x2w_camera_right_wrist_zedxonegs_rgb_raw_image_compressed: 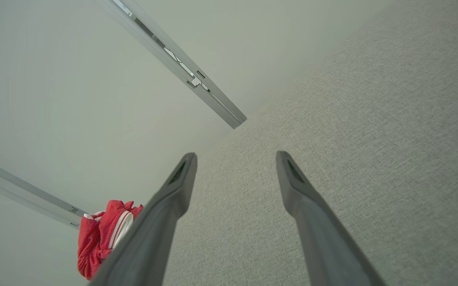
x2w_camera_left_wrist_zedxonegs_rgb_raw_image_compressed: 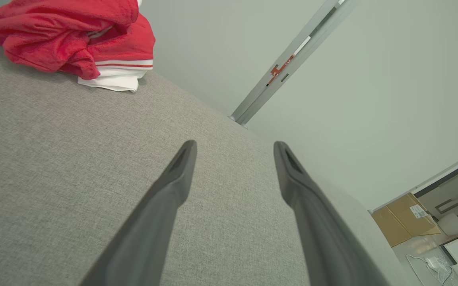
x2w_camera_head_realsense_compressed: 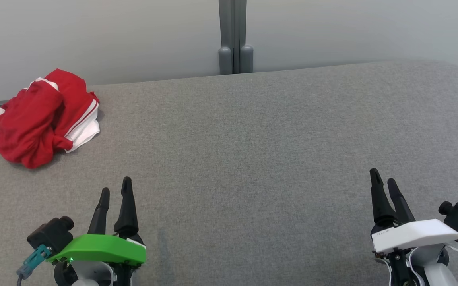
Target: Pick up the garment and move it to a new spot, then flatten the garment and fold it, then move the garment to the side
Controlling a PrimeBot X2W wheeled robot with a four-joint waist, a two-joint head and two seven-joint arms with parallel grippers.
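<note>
Garment: a crumpled red fabric garment with white stripes and trim (x2w_camera_head_realsense_compressed: 46, 117) was left bunched at the far left corner of the grey woven-fabric surface (x2w_camera_head_realsense_compressed: 253, 139).
Left gripper: the green-shelled left gripper (x2w_camera_head_realsense_compressed: 115, 186) was seen at the near left of the surface, fingers spread apart, nothing gripped, well short of the garment.
Right gripper: the white-shelled right gripper (x2w_camera_head_realsense_compressed: 383, 177) was seen at the near right, fingers likewise parted and empty, well apart from the garment.
</note>
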